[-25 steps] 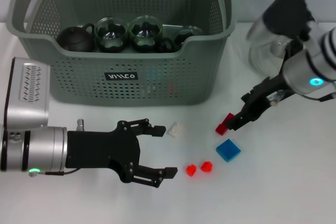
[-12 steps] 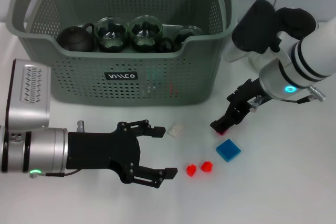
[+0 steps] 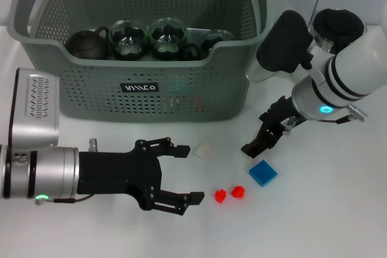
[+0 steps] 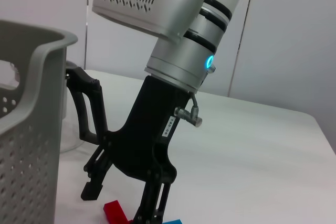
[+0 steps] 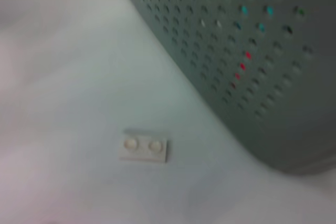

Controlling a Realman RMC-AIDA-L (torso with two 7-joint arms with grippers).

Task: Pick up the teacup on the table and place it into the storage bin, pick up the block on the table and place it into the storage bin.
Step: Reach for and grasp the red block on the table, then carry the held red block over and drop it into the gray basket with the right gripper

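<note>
Storage bin [image 3: 145,83] beside right pincer [image 3: 264,137], blue block [image 3: 262,173] just below

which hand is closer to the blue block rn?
Right. The right hand hangs just above and slightly left of the blue block, beside the storage bin. The left hand hangs open above the table, farther left, past the two small red blocks.

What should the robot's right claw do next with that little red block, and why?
Probably shut the right claw on the red block. The left wrist view shows its fingers spread apart, low by the table, with the block lying between them, so it looks ready to pinch before lifting toward the storage bin. The left claw hangs open near the white block.
</note>
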